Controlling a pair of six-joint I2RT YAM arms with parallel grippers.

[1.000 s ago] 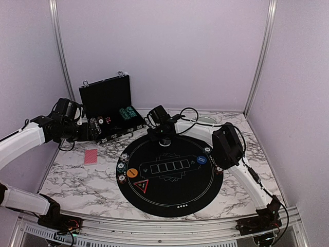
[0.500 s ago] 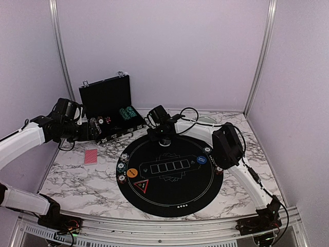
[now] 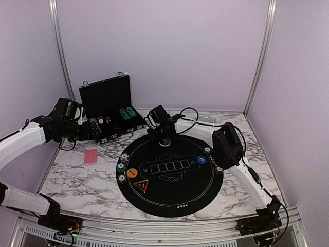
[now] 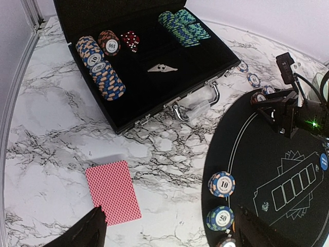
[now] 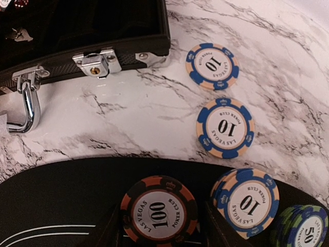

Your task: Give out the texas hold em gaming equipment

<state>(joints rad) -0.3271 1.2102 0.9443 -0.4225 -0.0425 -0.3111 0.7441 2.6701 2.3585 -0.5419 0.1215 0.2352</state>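
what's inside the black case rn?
In the case: blue-and-orange chip rows, a 100-marked stack, red dice, green chip rows, a small silver piece. Anything beneath the chips is covered.

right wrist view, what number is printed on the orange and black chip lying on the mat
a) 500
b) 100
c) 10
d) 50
b, the orange-and-black chip on the black mat reads 100 across its white centre.

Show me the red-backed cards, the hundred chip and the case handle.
red-backed cards [image 4: 112,192], left wrist view, middle of the patterned back.
hundred chip [image 5: 158,215], right wrist view, centre of its white label.
case handle [image 4: 198,106], left wrist view, middle of the grip.
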